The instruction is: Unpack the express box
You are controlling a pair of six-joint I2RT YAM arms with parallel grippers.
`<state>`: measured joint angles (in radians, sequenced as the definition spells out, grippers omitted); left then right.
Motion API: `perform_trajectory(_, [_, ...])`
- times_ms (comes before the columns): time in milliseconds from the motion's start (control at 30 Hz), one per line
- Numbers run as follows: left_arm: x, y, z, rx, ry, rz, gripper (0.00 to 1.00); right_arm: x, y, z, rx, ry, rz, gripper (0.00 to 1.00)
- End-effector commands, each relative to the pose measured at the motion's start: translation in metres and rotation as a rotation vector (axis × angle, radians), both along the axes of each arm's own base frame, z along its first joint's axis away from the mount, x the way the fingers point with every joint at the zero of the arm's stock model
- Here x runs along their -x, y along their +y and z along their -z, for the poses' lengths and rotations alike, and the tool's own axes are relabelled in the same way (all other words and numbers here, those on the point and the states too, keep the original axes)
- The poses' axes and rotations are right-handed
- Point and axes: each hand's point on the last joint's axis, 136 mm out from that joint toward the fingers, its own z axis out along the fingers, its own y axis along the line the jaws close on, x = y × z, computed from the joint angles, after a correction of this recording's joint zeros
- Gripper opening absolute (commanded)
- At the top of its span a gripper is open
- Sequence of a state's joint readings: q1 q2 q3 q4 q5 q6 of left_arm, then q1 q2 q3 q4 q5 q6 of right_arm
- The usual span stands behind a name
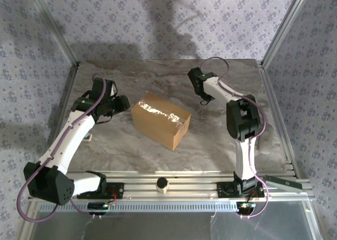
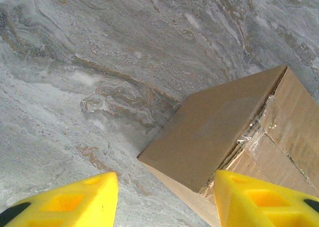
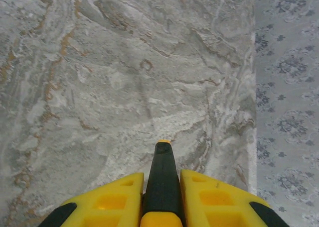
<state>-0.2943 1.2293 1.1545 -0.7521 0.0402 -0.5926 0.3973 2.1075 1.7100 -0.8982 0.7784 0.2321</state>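
Note:
The express box (image 1: 160, 119), brown cardboard with shiny tape along its top seam, sits closed in the middle of the marble table. My left gripper (image 1: 124, 103) hovers open just left of the box's left corner. In the left wrist view the box (image 2: 224, 127) lies ahead and to the right, its near corner between the yellow fingers of that gripper (image 2: 166, 187), with the right finger over the taped end. My right gripper (image 1: 204, 99) hangs over the far right of the table, shut on a black tool with an orange tip (image 3: 162, 160), which sticks out past the fingers (image 3: 119, 197).
A small brown-and-cream object (image 1: 162, 184) rests on the aluminium rail at the near edge. Patterned walls and metal posts (image 1: 281, 29) close in the table; the back wall is close to the right gripper. A dark flat piece (image 1: 284, 182) lies at the near right.

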Motion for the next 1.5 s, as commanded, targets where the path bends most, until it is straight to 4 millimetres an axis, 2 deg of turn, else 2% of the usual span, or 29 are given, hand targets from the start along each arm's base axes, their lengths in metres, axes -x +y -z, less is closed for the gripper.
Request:
perform_trajectory(0, [0.000,-0.002,-0.001,0.016,0.009,0.007,0.53,-0.005,0.000,0.006,-0.007,0.020,0.019,0.05])
perform_trajectory(67, [0.000,-0.002,0.004,0.015,0.017,0.005,0.53,-0.008,0.002,0.012,-0.010,0.034,0.016,0.22])
perform_trajectory(233, [0.003,-0.005,0.009,0.025,0.037,0.010,0.53,-0.014,0.013,0.018,-0.076,0.034,-0.001,0.46])
perform_trajectory(433, [0.009,-0.014,0.012,0.026,0.038,0.040,0.52,-0.017,0.036,0.010,-0.233,0.014,-0.030,0.56])
perform_trajectory(567, [0.012,-0.019,0.013,0.012,0.036,0.058,0.52,-0.020,0.055,-0.009,-0.364,-0.023,-0.071,0.64])
perform_trajectory(667, [0.014,-0.022,0.013,0.013,0.040,0.065,0.52,-0.025,0.067,-0.025,-0.466,-0.054,-0.106,0.75])
perform_trajectory(933, [0.018,-0.032,0.010,0.033,0.034,0.104,0.52,-0.031,0.087,-0.050,-0.699,-0.092,-0.155,0.80])
perform_trajectory(1033, [0.023,-0.041,0.007,0.053,0.026,0.136,0.52,-0.029,0.096,-0.067,-0.756,-0.118,-0.190,0.80])
perform_trajectory(1167, [0.030,-0.057,0.005,0.127,0.026,0.173,0.52,-0.016,0.108,-0.091,-0.848,-0.158,-0.239,0.81])
perform_trajectory(1233, [0.032,-0.072,0.004,0.213,0.023,0.202,0.53,-0.007,0.116,-0.102,-0.931,-0.174,-0.274,0.83])
perform_trajectory(1467, [0.027,-0.095,0.007,0.286,0.022,0.226,0.53,0.030,0.159,-0.116,-1.243,-0.116,-0.396,0.84])
